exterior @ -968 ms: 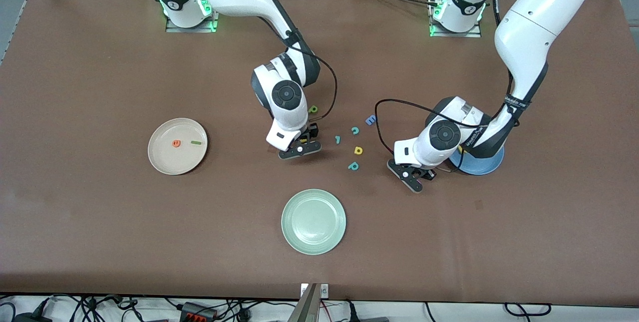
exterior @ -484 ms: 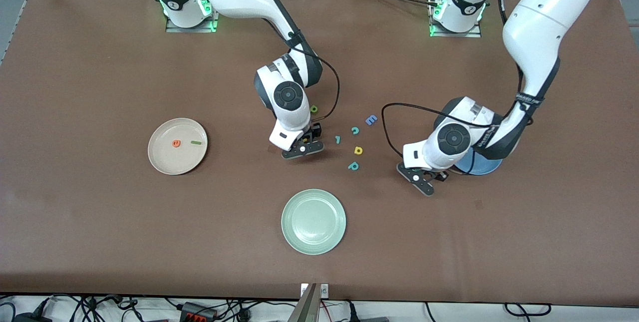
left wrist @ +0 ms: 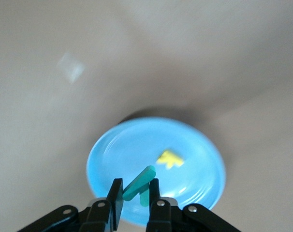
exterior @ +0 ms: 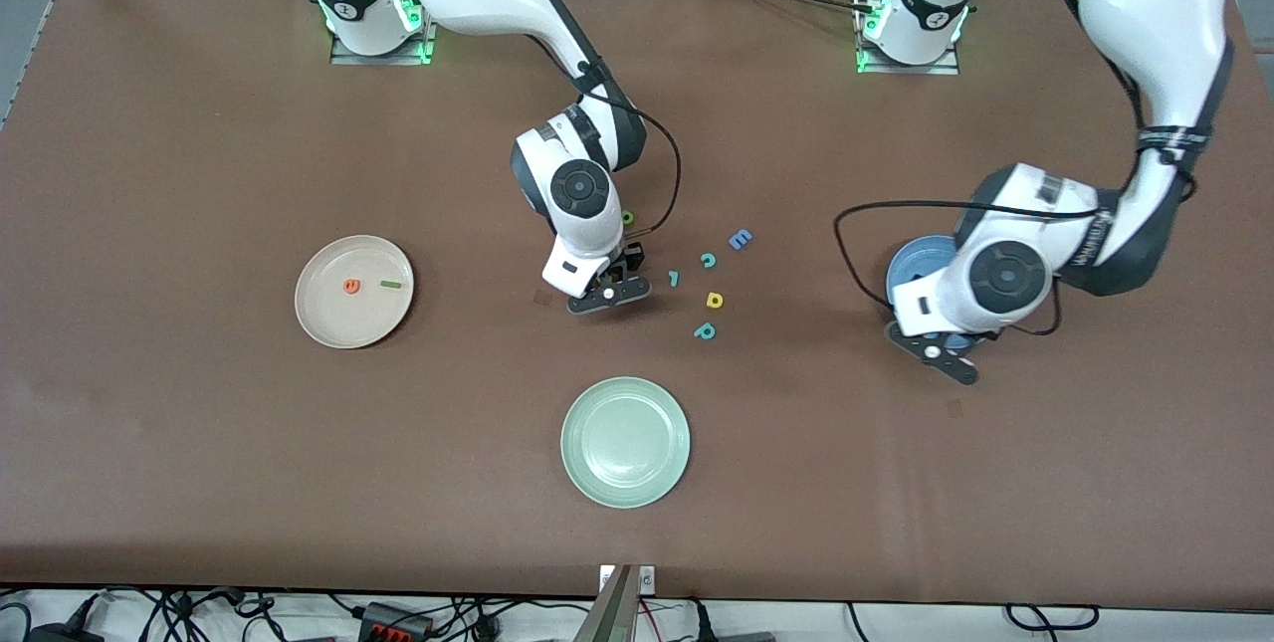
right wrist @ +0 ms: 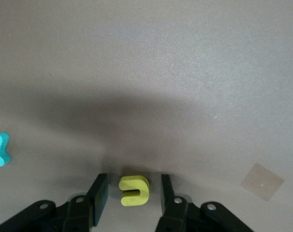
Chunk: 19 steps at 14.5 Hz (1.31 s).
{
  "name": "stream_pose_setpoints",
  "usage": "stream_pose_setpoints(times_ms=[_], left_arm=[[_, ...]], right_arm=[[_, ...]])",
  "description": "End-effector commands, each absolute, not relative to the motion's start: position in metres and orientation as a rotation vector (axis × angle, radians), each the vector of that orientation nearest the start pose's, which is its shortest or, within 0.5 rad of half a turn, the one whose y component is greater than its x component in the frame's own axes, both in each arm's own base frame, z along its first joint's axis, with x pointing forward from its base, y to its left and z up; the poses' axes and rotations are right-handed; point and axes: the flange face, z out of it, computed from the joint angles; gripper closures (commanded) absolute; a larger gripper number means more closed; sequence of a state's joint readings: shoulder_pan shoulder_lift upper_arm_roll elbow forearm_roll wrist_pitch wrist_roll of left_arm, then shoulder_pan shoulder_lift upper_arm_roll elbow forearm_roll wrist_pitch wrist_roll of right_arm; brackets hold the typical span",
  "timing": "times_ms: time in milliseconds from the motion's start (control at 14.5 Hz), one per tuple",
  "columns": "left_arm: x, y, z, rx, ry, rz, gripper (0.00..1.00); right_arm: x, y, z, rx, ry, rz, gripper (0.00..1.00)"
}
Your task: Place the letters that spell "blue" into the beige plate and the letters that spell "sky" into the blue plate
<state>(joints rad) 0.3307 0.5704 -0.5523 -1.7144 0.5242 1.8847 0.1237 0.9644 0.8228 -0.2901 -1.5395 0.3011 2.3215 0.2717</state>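
Loose letters (exterior: pixel 709 300) crowd the table's middle between the right gripper (exterior: pixel 609 292) and the blue plate (exterior: pixel 911 264); bare table surrounds the beige plate (exterior: pixel 328 323).

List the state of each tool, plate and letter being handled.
left tool, shut on the teal letter, over the blue plate.
teal letter, gripped, in the air.
blue plate, holds a yellow letter.
right tool, open, straddling the yellow u.
yellow u, lying flat, not gripped.
beige plate, holds the orange e and the green l.
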Motion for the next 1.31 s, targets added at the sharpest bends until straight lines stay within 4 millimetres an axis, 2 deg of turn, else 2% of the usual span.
stream_pose_setpoints(times_ms=[0, 138, 207, 277, 346, 415, 553, 622, 761, 899, 968, 1106, 1245], left_arm=[[0.609, -0.051, 0.246, -2.836, 0.783, 0.523, 0.86], [0.598, -0.042, 0.229, -2.857, 0.739, 0.534, 0.85], [0.597, -0.032, 0.224, -2.875, 0.717, 0.527, 0.82], [0.596, -0.031, 0.219, -2.885, 0.717, 0.520, 0.76], [0.596, -0.033, 0.219, -2.886, 0.719, 0.511, 0.57], [0.597, -0.034, 0.221, -2.886, 0.723, 0.506, 0.04], [0.599, -0.040, 0.234, -2.870, 0.728, 0.501, 0.00], [0.601, -0.046, 0.244, -2.863, 0.736, 0.499, 0.00], [0.610, -0.049, 0.265, -2.856, 0.722, 0.500, 0.00], [0.629, -0.049, 0.310, -2.855, 0.685, 0.453, 0.00], [0.639, -0.047, 0.336, -2.852, 0.654, 0.441, 0.00], [0.654, -0.051, 0.383, -2.856, 0.603, 0.396, 0.00], [0.663, -0.046, 0.426, -2.879, 0.447, 0.345, 0.00]], right_arm=[[0.531, 0.465, 0.177, -3.089, -0.452, 0.020, 0.60], [0.532, 0.464, 0.176, -3.090, -0.456, 0.021, 0.68], [0.532, 0.463, 0.175, -3.091, -0.456, 0.023, 0.72], [0.532, 0.463, 0.175, -3.091, -0.456, 0.023, 0.79], [0.534, 0.462, 0.176, -3.093, -0.457, 0.019, 0.80], [0.534, 0.462, 0.178, -3.096, -0.467, 0.014, 0.83], [0.538, 0.458, 0.181, -3.096, -0.449, 0.011, 0.83], [0.548, 0.446, 0.188, -3.097, -0.414, 0.016, 0.83], [0.574, 0.408, 0.223, -3.102, -0.314, 0.080, 0.83], [0.593, 0.358, 0.251, -3.119, -0.205, 0.174, 0.84], [0.605, 0.319, 0.259, -3.156, -0.133, 0.189, 0.86], [0.611, 0.262, 0.263, -3.183, -0.083, 0.214, 0.86], [0.612, 0.201, 0.254, -3.211, -0.091, 0.262, 0.86]])
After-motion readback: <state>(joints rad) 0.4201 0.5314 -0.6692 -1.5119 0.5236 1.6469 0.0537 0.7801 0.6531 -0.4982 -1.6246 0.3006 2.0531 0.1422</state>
